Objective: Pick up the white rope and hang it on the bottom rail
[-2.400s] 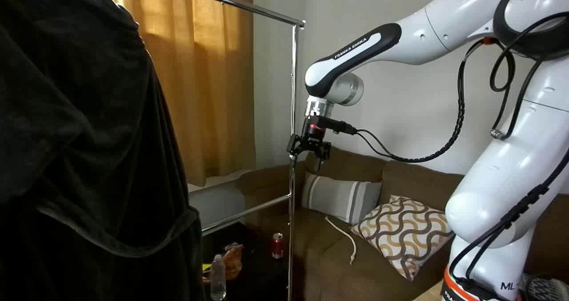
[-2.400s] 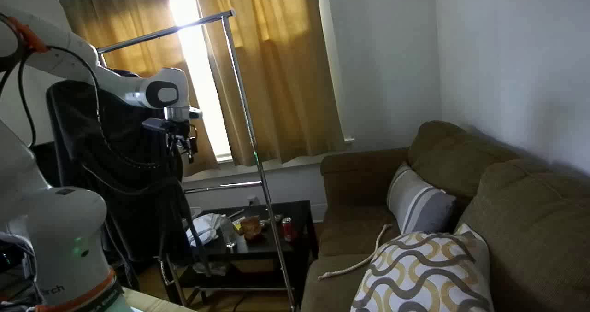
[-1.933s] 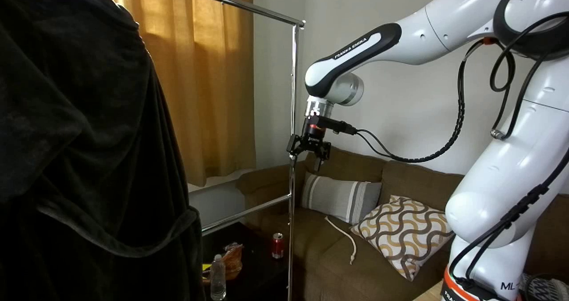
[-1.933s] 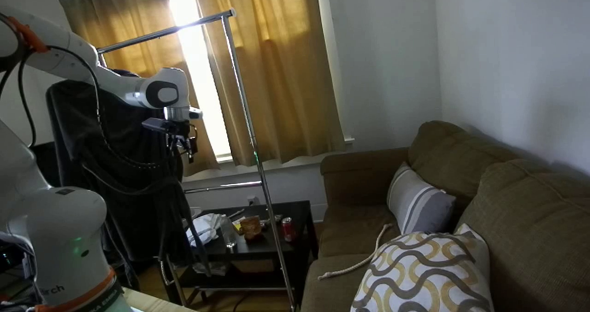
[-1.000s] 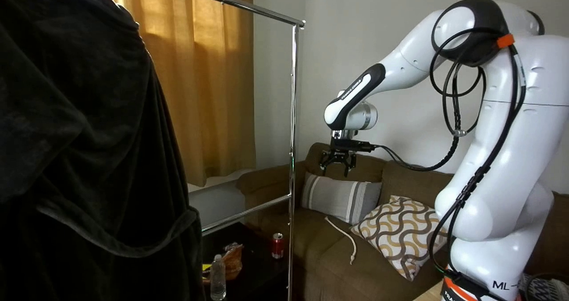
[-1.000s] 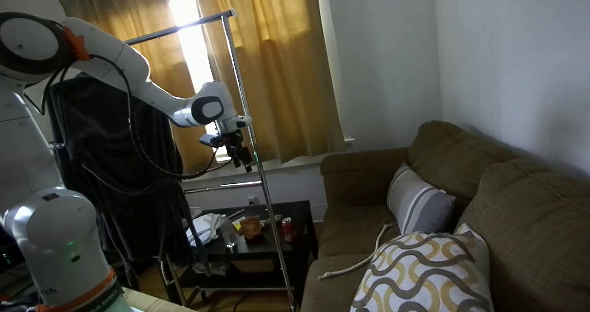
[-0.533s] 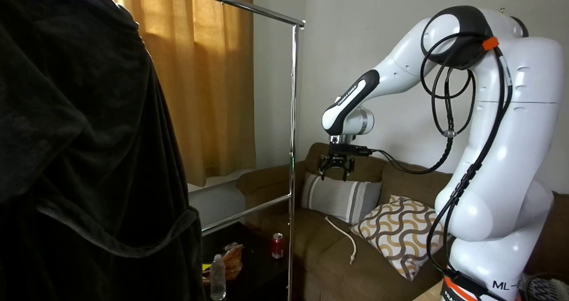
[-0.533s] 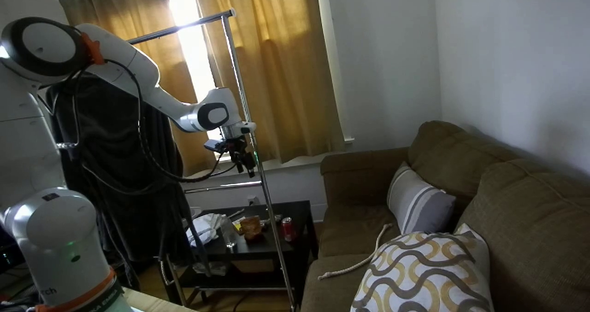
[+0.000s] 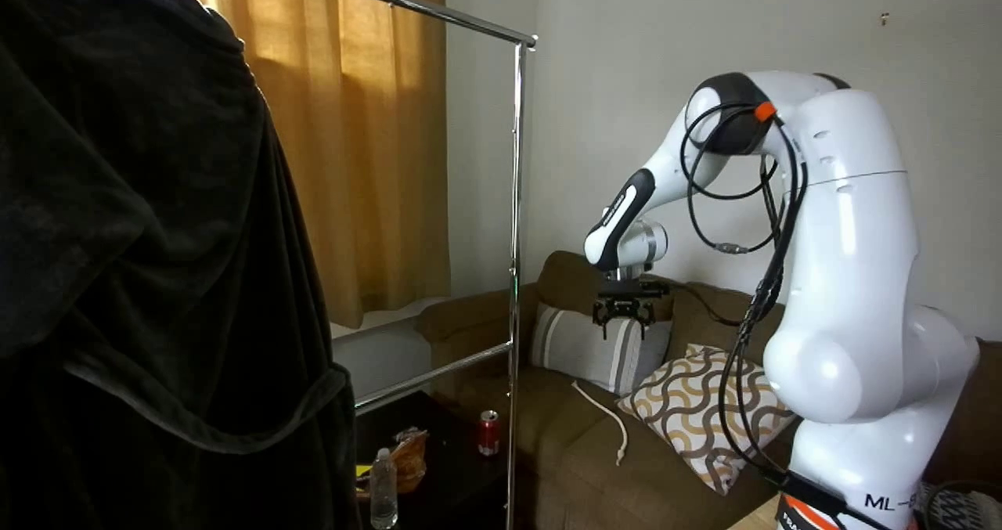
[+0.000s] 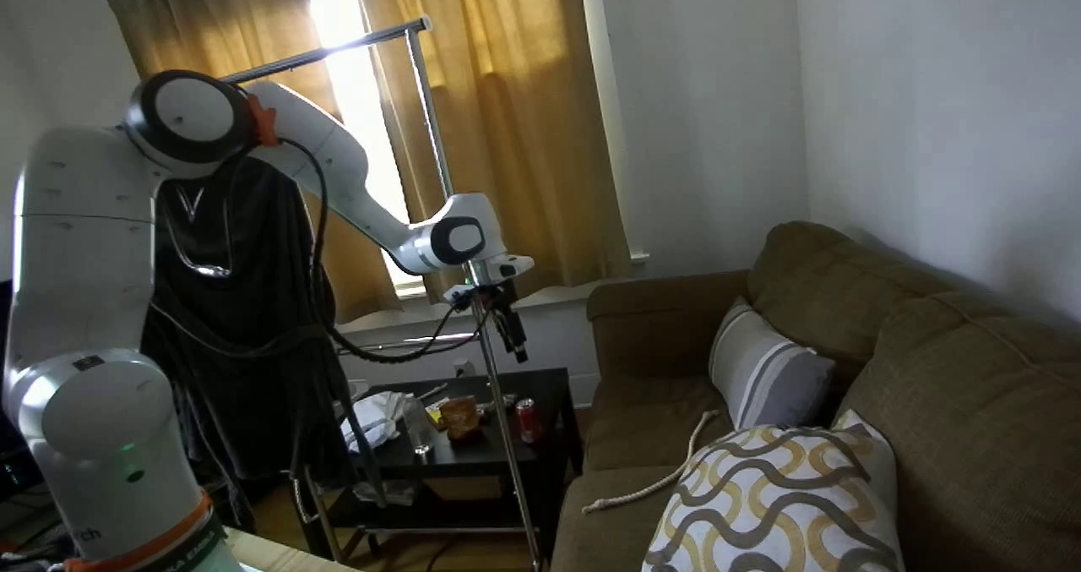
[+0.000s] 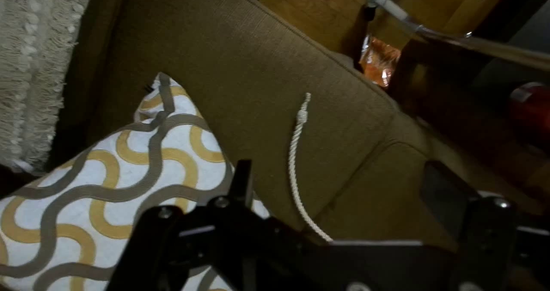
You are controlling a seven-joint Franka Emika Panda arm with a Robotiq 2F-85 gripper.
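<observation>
Your gripper [image 9: 624, 333] is spread wide, holding nothing. Lower down, your white rope [image 11: 292, 164] lies on the sofa [image 11: 240, 71] near the patterned pillow [image 9: 704, 411].

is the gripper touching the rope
Apart. In both exterior views the gripper hangs open in the air, while the rope lies lower, on the sofa, with a clear gap between them.

You are in a home, a living room by its look: you have a brown sofa [image 10: 659, 310] with a striped cushion [image 10: 768, 373] and a wavy-patterned cushion [image 10: 777, 504], mustard curtains [image 10: 524, 116] at a bright window [image 10: 350, 82], a low black table [image 10: 545, 384] with a red can [image 9: 488, 434] and a clear bottle [image 9: 383, 489] on it, and, near the table, a chrome clothes rack [image 9: 516, 201] and a dark robe [image 9: 172, 225].
</observation>
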